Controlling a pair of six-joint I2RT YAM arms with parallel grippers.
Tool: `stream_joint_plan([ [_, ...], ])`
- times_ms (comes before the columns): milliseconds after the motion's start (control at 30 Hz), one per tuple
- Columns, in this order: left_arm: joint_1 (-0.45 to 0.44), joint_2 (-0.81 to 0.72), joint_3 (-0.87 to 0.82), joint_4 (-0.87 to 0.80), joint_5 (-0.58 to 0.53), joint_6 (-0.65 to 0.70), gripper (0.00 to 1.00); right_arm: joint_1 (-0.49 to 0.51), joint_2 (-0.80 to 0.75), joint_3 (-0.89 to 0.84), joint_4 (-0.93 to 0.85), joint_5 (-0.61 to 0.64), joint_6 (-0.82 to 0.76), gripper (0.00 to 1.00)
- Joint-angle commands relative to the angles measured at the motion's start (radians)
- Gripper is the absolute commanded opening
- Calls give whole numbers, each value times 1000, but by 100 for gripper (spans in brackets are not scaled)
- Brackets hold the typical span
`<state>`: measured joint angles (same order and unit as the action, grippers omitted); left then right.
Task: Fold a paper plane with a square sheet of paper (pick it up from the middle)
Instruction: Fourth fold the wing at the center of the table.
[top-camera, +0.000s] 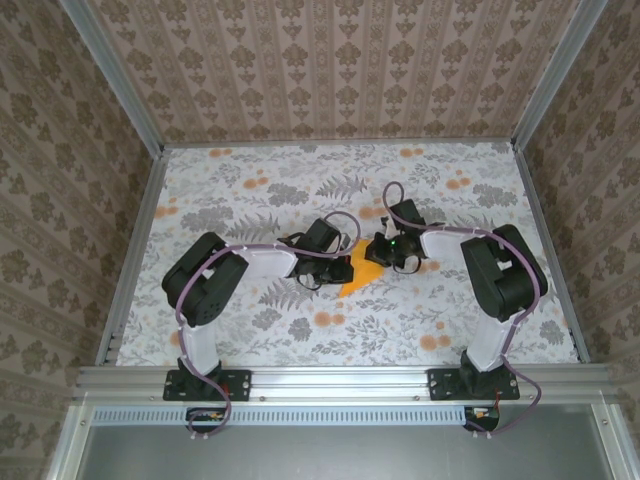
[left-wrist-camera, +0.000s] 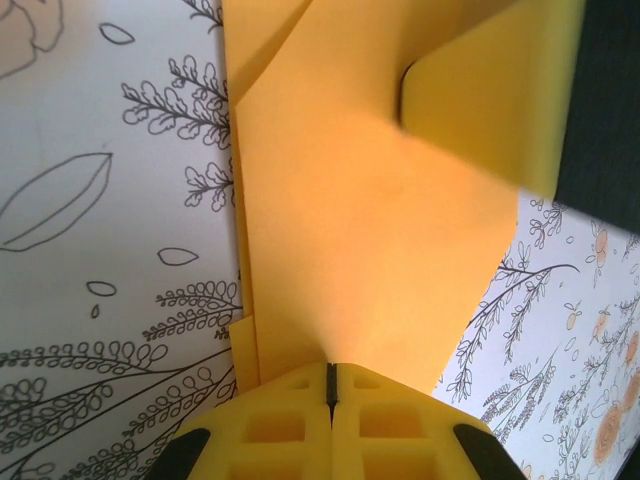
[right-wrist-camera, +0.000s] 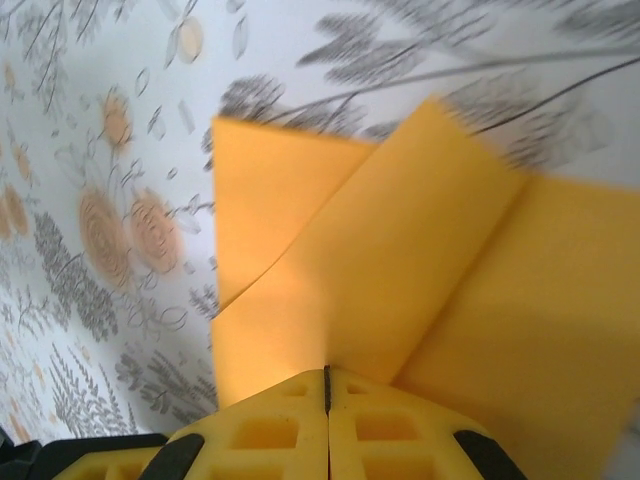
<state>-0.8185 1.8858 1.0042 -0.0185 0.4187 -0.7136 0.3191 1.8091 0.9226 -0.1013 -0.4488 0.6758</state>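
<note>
Both shut tight: left claw (left-wrist-camera: 330, 374) pinches one edge of the folded orange-yellow paper (left-wrist-camera: 370, 220), right claw (right-wrist-camera: 327, 377) pinches the opposite side. Paper sits mid-worktop (top-camera: 250, 180), between the two arms, creased flaps overlapping on the floral surface.

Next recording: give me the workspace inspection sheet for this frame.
Surface: floral-print table, flat.
Job's things: paper, partly folded with creases showing, at mid-table between the arms.
Clutter: nothing seen.
Grippers: left gripper shut on the paper; right gripper shut on the paper.
Cables: purple cables run along both arms.
Surroundings: patterned walls; metal frame at the near edge.
</note>
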Motion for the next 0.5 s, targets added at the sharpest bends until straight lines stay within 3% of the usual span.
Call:
stream_joint_plan([
  [0,-13,44,-25,-111,-23,-1,0,-38,-15,-5,-12,52,-22,7],
  [233,-17,50,-11,-111,-21,3,0,-7,-100,10,24,5,-22,7],
  [467,-17,54,-4,-116,-28,6,0,68,-38,-2,82,-37,-4,7],
])
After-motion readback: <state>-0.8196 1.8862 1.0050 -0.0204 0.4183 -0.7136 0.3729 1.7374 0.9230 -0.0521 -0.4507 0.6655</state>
